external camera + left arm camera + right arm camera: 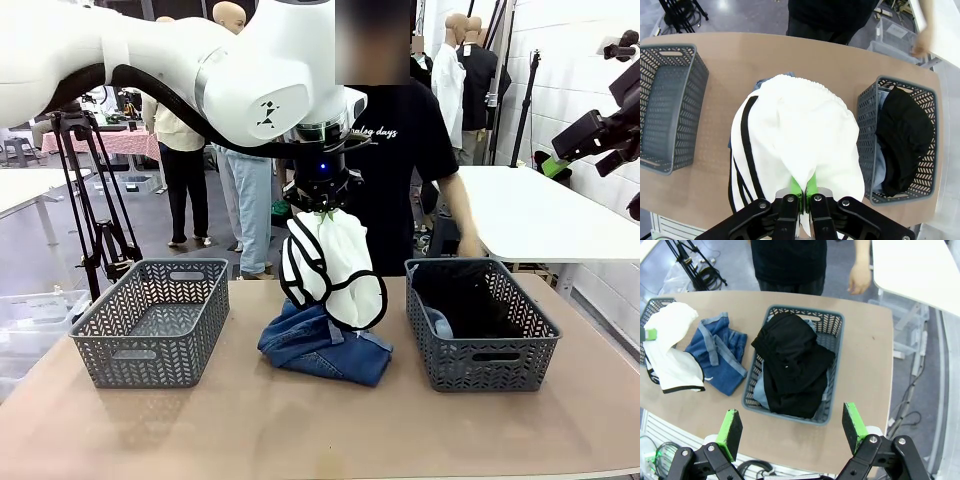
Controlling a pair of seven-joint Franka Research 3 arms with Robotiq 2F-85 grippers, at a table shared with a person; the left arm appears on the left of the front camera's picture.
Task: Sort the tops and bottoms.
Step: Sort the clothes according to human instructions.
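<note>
You've got the brown table [300,430] spread wide in the front view, with a person in a black T-shirt [400,150] standing at its 12 o'clock edge. Your left arm [200,70] sweeps in from 9 o'clock and hangs over the table's middle. One grey basket [150,362] sits at 9 o'clock, nothing in it. The other grey basket [480,365] sits at 3 o'clock. The white top with thin black edging [335,265] dangles off the table, bunched at its upper end and draped down at the table's centre. Right below it lies the darker blue denim [320,350], crumpled between the two baskets. I can't tell whether the top's hem touches it. In the 3 o'clock basket the black top [790,360] lies on the light blue denim [437,322], which peeks out at the basket's 9 o'clock side. Your left gripper [805,192] is clamped tight, green pads pinching a fold of the white top. Your right gripper [792,427] hangs high to the right of the 3 o'clock basket, jaws spread wide and holding nothing. The person's hand [859,279] hangs just beyond the table's far edge at 1 o'clock.
</note>
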